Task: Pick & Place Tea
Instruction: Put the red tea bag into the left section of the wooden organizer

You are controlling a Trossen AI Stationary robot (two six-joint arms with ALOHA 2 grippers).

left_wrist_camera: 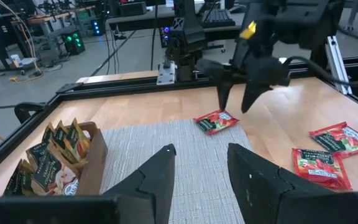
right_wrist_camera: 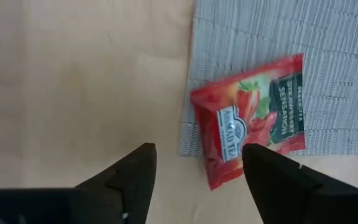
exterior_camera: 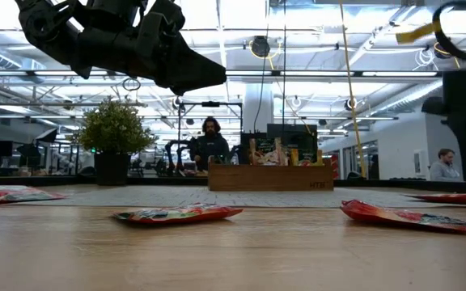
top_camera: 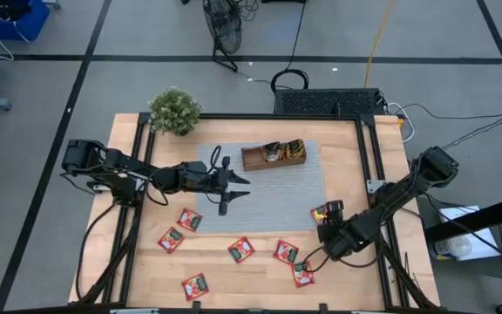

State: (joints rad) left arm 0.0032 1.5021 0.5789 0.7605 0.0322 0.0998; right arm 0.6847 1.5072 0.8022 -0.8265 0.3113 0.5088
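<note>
Red foil catches the eye first: one red packet of the tea lies directly beyond the right gripper, straddling the corner edge of the grey woven mat and the bare wooden bench. That gripper hangs just above it with its fingers spread wide and nothing between them; the packet is free on the surface. It looks light, thin and crinkly, a soft sachet with sealed flat borders, so it would likely slide or buckle under a sideways push. A pinch across two opposite edges, with the fingers brought down flush to the surface, seems the safest hold, and the corner overhanging the mat edge may offer a slight lip.

Farther out from the right gripper, toward the left arm's side, more red packets lie scattered flat on the wood, two of them edge to edge.

Beyond those, the left gripper hovers over the mat with its fingers part-way apart and empty. Just past its tips stands the wooden tray, holding several upright packets with green and yellowish wrappers, packed close together. Farthest off sits a small potted plant at the bench corner.
</note>
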